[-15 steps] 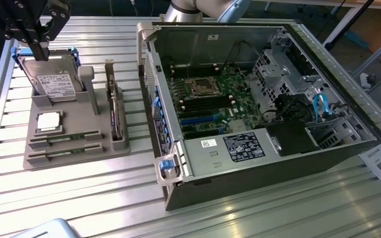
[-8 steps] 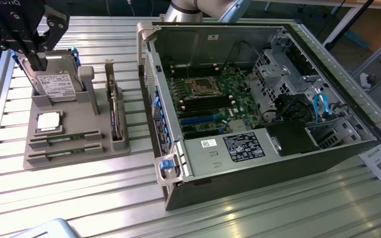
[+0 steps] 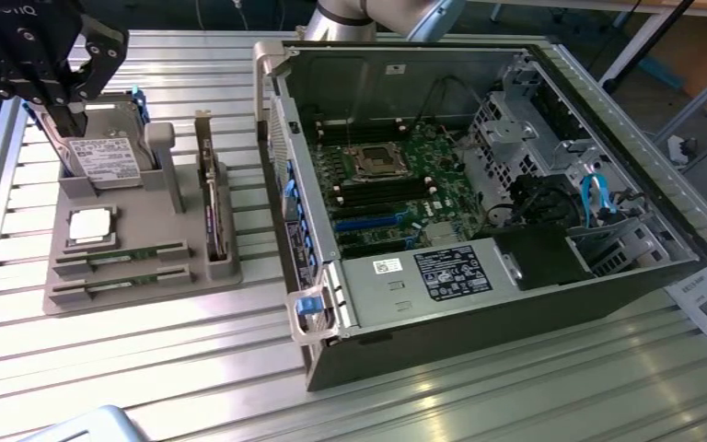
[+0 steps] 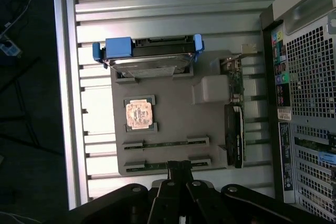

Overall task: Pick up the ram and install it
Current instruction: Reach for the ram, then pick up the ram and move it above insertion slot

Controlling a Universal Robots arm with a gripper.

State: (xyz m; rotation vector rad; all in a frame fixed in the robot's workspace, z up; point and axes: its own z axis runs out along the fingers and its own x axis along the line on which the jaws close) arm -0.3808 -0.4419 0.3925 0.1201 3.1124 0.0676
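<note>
Closed claw [image 4: 178,167] hangs above grey tray [image 4: 176,111]; ram [image 4: 165,144], CPU [image 4: 139,115], hard drive [image 4: 149,64] inside.

Closed pincer [image 4: 178,169] aloft, tips downward

the ram [image 3: 121,255] is green, the tray [image 3: 144,295] grey, the cpu [image 3: 91,227] silver, the caddy [image 4: 118,45] blue, the gripper [image 4: 178,165] black, the bench [image 3: 144,368] ribbed silver, the board [image 3: 415,184] green.
</note>
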